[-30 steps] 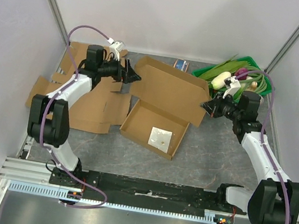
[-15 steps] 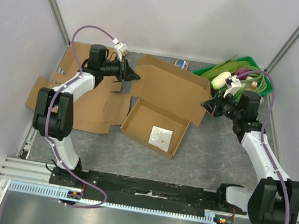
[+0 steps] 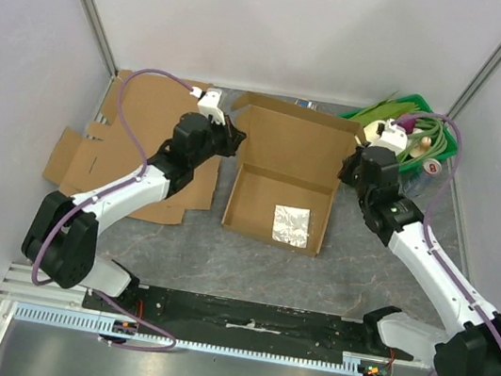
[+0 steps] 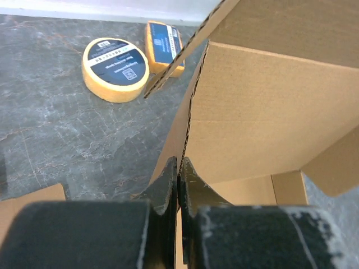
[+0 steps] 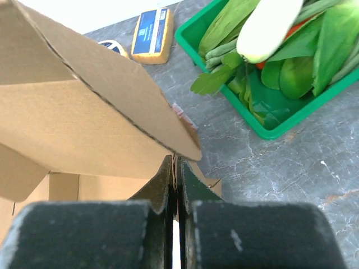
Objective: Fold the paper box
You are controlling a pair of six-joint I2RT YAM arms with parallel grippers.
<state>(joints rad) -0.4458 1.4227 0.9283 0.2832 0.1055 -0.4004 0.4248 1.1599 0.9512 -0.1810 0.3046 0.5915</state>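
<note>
The brown paper box [image 3: 287,170] lies open in the middle of the table, its lid panel upright at the back and a silvery patch [image 3: 290,225] on its floor. My left gripper [image 3: 232,139] is shut on the box's left side flap, and the corrugated edge [image 4: 188,120] runs down between its fingertips [image 4: 179,162]. My right gripper [image 3: 347,170] is shut on the right side flap, with the card edge pinched between its jaws [image 5: 176,159]. The box's lid [image 5: 84,112] fills the left of the right wrist view.
Flat cardboard sheets [image 3: 143,142] lie to the left of the box. A green tray [image 3: 413,114] of vegetables sits at the back right, with a white radish [image 5: 269,28] in it. A roll of yellow tape [image 4: 115,69] and a blue-and-yellow pack [image 4: 164,46] lie behind the box.
My left gripper has shut on the box's left flap. Both arms have swung inward, and the box has turned from skewed to square with the table and shifted slightly.
</note>
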